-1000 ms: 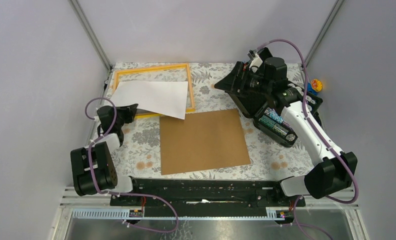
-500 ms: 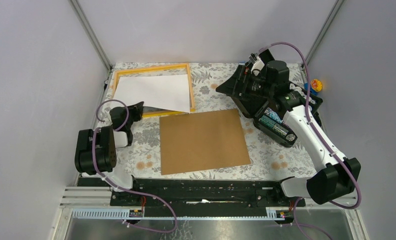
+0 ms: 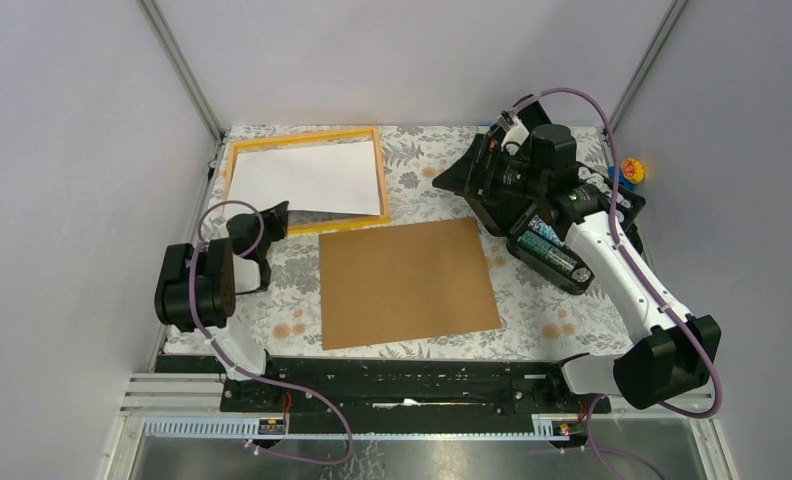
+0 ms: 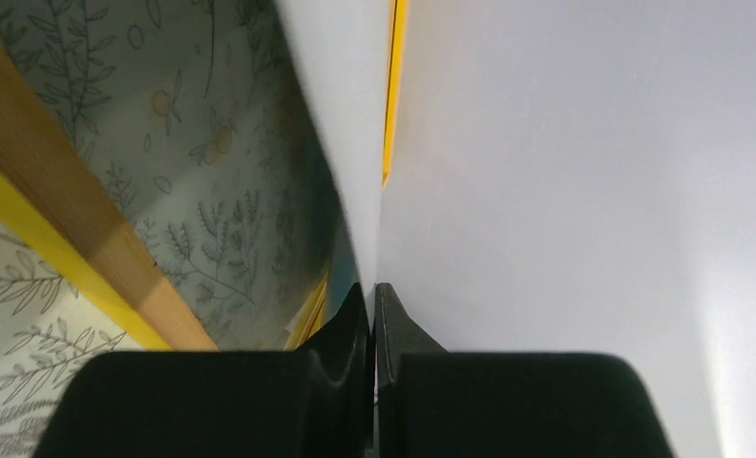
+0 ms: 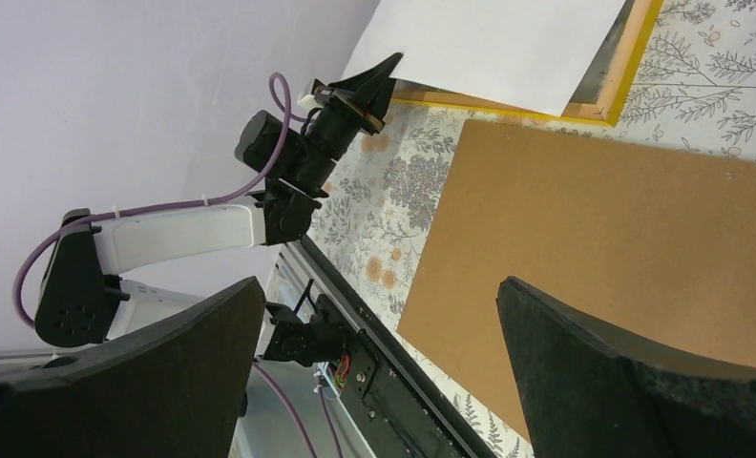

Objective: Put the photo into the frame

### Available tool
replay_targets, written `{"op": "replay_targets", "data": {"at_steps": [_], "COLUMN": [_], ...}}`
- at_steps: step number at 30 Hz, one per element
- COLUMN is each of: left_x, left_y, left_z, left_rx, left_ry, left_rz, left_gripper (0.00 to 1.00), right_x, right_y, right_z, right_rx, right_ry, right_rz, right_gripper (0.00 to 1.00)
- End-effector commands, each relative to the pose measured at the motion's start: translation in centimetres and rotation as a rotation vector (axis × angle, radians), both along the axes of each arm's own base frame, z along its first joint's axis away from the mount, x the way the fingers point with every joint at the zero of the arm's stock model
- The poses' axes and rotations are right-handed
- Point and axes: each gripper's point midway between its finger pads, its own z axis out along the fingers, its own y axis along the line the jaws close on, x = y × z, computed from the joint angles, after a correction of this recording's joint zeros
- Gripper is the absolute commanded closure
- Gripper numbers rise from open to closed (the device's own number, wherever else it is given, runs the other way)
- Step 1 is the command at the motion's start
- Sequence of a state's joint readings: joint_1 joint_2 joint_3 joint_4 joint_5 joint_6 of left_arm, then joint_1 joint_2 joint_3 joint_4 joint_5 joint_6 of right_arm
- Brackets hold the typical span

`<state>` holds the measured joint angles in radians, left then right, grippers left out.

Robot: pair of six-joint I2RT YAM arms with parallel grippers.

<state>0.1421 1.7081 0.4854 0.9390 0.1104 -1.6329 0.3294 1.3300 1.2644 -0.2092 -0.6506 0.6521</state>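
Your photo (image 3: 307,178) is lying blank white side up over the frame (image 3: 302,136) at the far left of the surface (image 3: 282,300). Its long axis runs left-right, pretty much squared up with the frame. The near edge is tipped up off the frame's near rail, and you can see the shadow under it. Your left gripper (image 4: 374,291) is pinched tight on the photo's near edge, left of the middle, basically zero gap. Your right gripper (image 5: 379,286) is spread wide and holds nothing, up over the right side beyond the brown board (image 3: 407,282).
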Motion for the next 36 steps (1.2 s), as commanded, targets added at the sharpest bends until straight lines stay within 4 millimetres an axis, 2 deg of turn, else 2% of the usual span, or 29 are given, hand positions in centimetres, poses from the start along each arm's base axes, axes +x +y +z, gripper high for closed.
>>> {"op": "replay_targets", "data": {"at_steps": [1,22,29,30,32,36], "left_x": [2.5,4.7,5.0,4.9,4.7,4.1], "left_y": [0.2,0.2,-0.8,-0.9,-1.1,-1.7], "left_z": [3.4,1.2,0.1,0.1,0.3,0.2], "left_rx": [0.007,-0.022,-0.064,-0.064,-0.05,0.013], "left_ry": [-0.13,-0.125,-0.115,-0.114,-0.111,-0.054], "left_rz": [0.029,0.056,0.022,0.014,-0.001,-0.044], "left_gripper": [1.0,1.0,1.0,0.98,0.83,0.63], "right_x": [-0.8,-0.7,-0.5,-0.5,-0.4,-0.5], "right_y": [-0.1,-0.3,-0.2,-0.1,-0.1,-0.1], "right_z": [1.3,0.6,0.3,0.2,0.2,-0.2], "right_rx": [-0.006,-0.023,-0.027,-0.028,-0.027,-0.031], "right_ry": [-0.052,-0.023,-0.017,-0.016,-0.014,-0.005], "right_rz": [0.008,-0.005,-0.001,0.001,0.002,0.002], "right_gripper": [0.0,0.0,0.0,0.0,0.0,0.0]}}
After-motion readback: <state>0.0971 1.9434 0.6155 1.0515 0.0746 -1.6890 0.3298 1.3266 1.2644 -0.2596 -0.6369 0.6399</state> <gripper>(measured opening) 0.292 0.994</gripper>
